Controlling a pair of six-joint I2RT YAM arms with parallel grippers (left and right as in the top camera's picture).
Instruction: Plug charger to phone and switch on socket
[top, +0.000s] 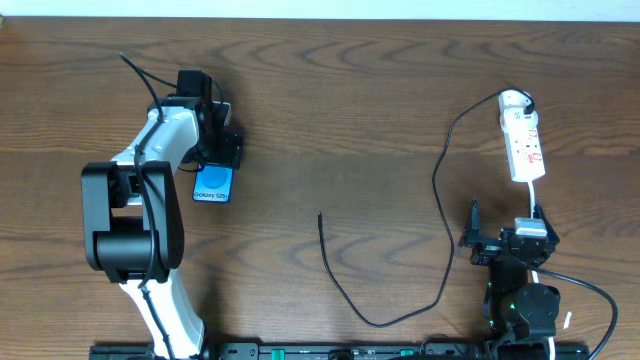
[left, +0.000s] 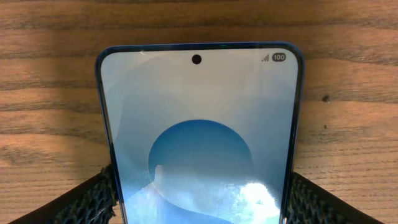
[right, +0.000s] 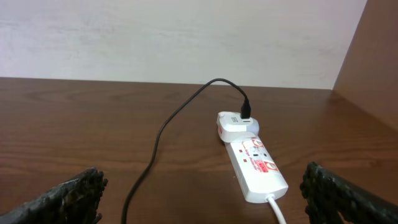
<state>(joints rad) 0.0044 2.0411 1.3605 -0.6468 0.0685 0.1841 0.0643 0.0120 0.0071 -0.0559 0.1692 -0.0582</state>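
The phone (top: 212, 185) (left: 199, 124) faces up at the left of the table, its blue screen lit. My left gripper (top: 216, 150) (left: 199, 202) is over its near end, with a pad (left: 102, 196) pressed against each long edge, so it is shut on the phone. The white socket (top: 524, 145) (right: 255, 163) lies at the far right. The charger (top: 437, 180) (right: 155, 143) runs from a white adapter (right: 235, 124) on it, loops across the table and ends in a free plug tip (top: 320, 216) at mid table. My right gripper (top: 507, 225) (right: 205, 196) stands open, just short of the socket's near end and holding nothing.
The socket's white cord (right: 278, 210) runs back between my right fingers toward the arm. A pale wall (right: 186, 37) stands behind the table's far edge. Bare wood (top: 330, 120) lies between the phone and the black cable.
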